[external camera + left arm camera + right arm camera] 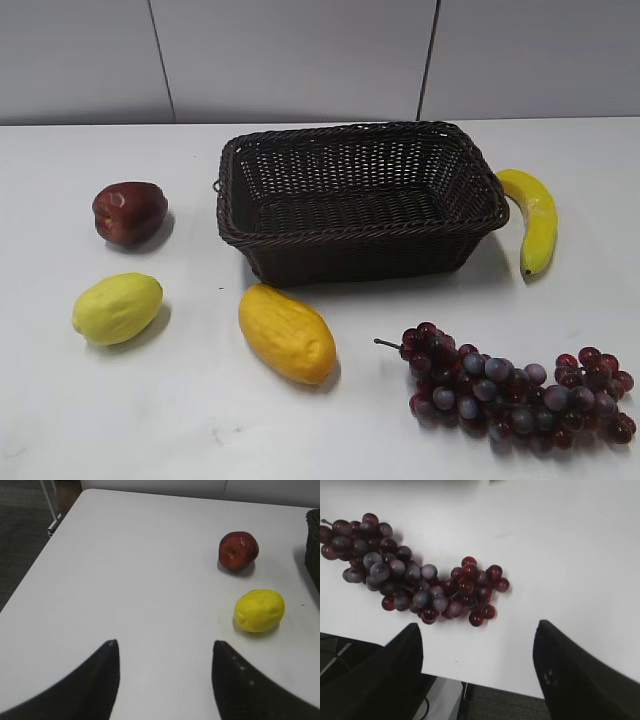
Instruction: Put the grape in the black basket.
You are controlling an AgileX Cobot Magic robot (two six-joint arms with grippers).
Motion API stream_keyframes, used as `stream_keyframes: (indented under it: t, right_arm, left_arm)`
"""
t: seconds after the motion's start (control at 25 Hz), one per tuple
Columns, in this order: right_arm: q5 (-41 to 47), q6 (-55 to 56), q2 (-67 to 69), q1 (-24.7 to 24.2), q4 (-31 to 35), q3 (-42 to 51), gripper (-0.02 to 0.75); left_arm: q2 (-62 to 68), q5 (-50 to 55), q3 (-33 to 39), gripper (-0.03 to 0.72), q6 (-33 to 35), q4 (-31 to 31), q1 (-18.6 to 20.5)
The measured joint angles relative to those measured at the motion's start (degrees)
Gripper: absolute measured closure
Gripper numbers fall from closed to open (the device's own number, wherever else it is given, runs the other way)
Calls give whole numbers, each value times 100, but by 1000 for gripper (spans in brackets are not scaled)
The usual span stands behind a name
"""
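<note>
The grape (515, 390), a long bunch of dark red and purple-grey grapes, lies on the white table at the front right, near the table's front edge. It also shows in the right wrist view (415, 577). The black basket (240, 235), woven and empty, stands at the back centre; its edge shows at the right of the left wrist view (314, 545). My right gripper (477, 630) is open and empty, above the table's front edge, just short of the bunch. My left gripper (165, 647) is open and empty over bare table at the left. Neither gripper shows in the exterior view.
A dark red apple (129, 212) and a yellow lemon (117, 307) lie left of the basket. A yellow-orange mango (286, 333) lies in front of it. A banana (534, 218) lies at its right. Floor shows past the table's edges in both wrist views.
</note>
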Motion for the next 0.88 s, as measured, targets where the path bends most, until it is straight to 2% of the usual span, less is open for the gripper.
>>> stream_keyframes:
  t: [0.08, 0.32, 0.44, 0.6, 0.88]
  right_arm:
    - [-212, -100, 447, 243, 0, -109, 216]
    - [-816, -808, 1460, 1515, -94, -163, 216]
    - [-1136, -1155, 1844, 1940, -106, -163, 216]
    - [-1601, -1342, 2304, 2084, -92, -167, 216]
    - [-1596, -2262, 3244, 2095, 445, -174, 216]
  left_arm:
    - [0, 0, 0, 136, 0, 0, 0]
    - [0, 0, 0, 136, 0, 0, 0]
    - [0, 0, 0, 136, 0, 0, 0]
    - [0, 0, 0, 136, 0, 0, 0]
    - [0, 0, 0, 136, 0, 0, 0]
